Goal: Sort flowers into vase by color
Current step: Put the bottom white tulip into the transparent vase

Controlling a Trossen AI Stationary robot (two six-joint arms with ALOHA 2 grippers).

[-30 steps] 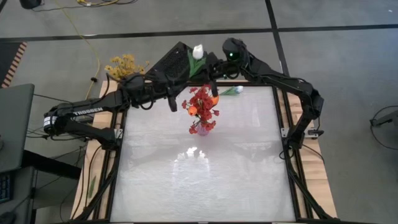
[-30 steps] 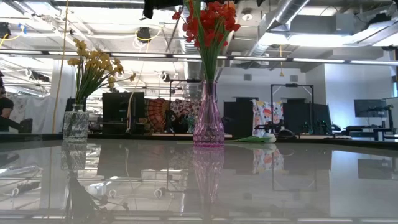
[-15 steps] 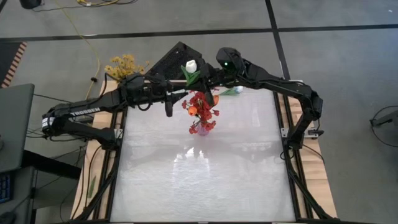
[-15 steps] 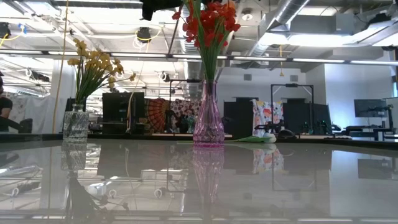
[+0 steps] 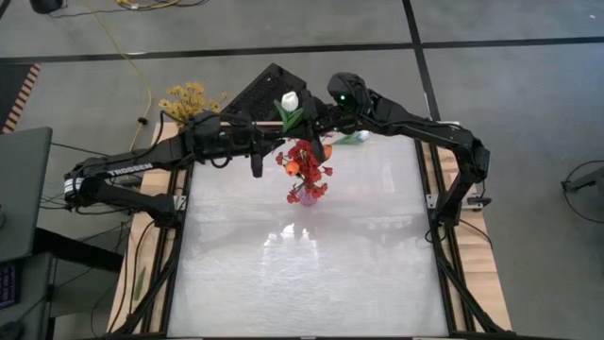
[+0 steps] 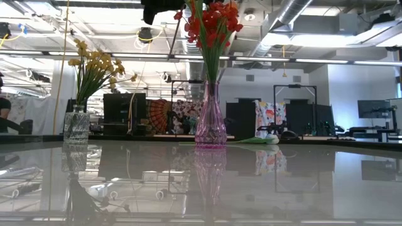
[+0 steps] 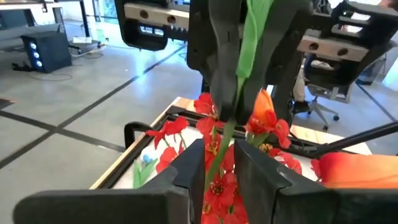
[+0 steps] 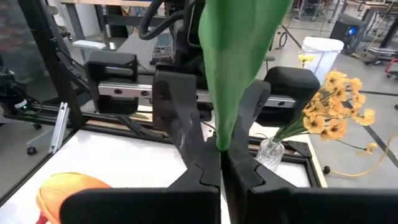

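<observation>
A white tulip-like flower (image 5: 291, 98) with green leaves is up in the air above the table's far edge, in my right gripper (image 5: 305, 124), which is shut on it. My left gripper (image 5: 274, 140) faces it, open, its fingers on either side of the green stem (image 7: 216, 155) without a plain touch. Just below stands the pink vase (image 6: 210, 125) with red flowers (image 5: 304, 165) and two orange blooms (image 7: 262, 111). Yellow flowers (image 5: 187, 98) stand in a clear vase (image 6: 76, 125) at the far left corner. Another white flower (image 5: 355, 137) lies on the table at the far edge. My right gripper pinches the white flower between its two fingers (image 8: 245, 162) at the green stem (image 8: 219, 142), just under the broad leaf. The fingers lie across the stem. The flower is lifted clear and tilted, its lower stem (image 7: 211, 177) reaching down between my left gripper's fingers.
The glossy white table (image 5: 311, 274) lies bare toward its near edge. A dark slanted board (image 5: 264, 90) sits behind the far edge. A dark frame rail (image 5: 175, 255) runs along the table's sides. Yellow cable trails on the floor beyond the far left corner.
My right gripper has carried the white flower toward the table's left and slightly nearer, up to my left gripper, so that the stem now runs between the left fingers. Over the last half second both arms have stayed almost still.
</observation>
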